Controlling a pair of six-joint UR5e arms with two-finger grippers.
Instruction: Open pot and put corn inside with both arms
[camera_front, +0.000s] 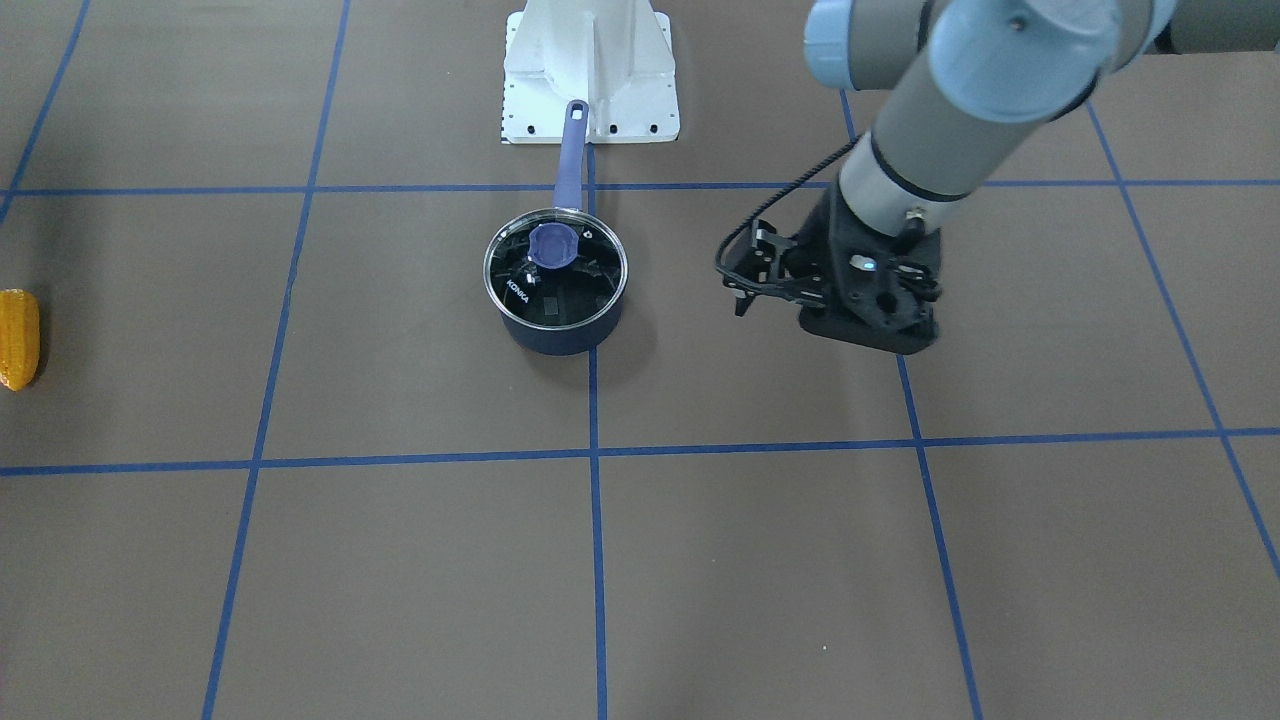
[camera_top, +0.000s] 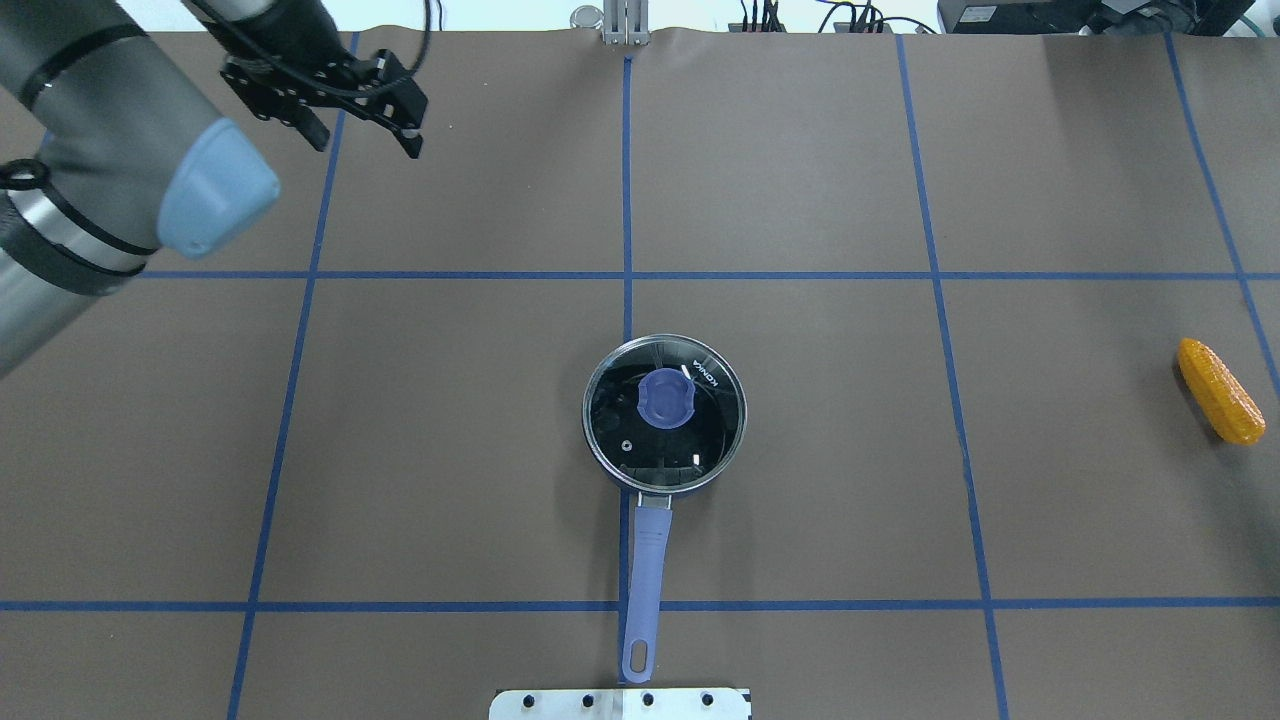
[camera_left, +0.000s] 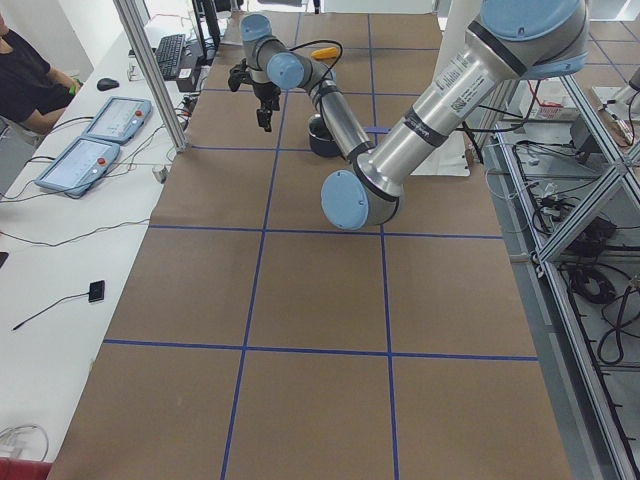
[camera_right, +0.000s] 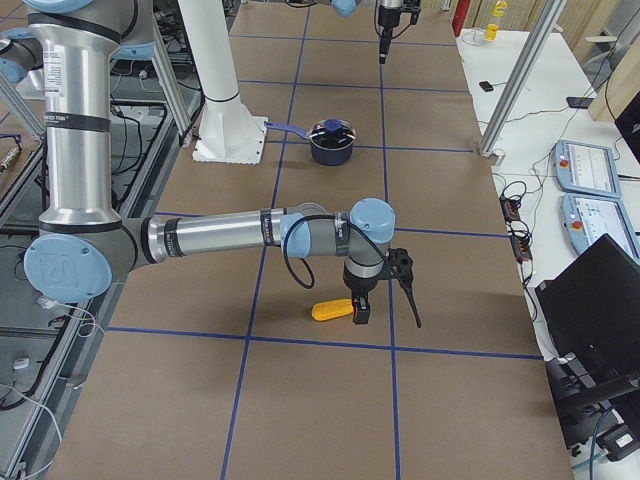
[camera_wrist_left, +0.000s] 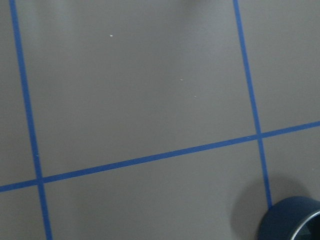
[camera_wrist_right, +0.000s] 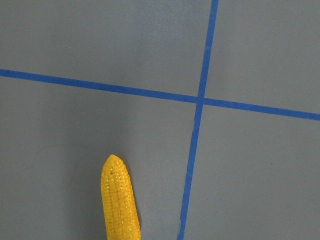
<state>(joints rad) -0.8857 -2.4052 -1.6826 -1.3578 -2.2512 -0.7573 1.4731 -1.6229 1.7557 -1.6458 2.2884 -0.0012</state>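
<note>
Your left gripper (camera_top: 367, 143) hangs spread wide, well apart from the saucepan (camera_front: 560, 335) at the middle of the table (camera_top: 800, 150). The glass lid (camera_top: 700, 440) covers its opening. The right gripper (camera_right: 387, 318) is just beside the corn cob (camera_top: 1220, 390), and it is spread wide too.

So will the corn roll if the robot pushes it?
Probably: the corn lies on its side on the table and looks round, so a sideways nudge could roll it. One end tapers, so it might curve. Bumpy kernels likely aid gripping.
</note>
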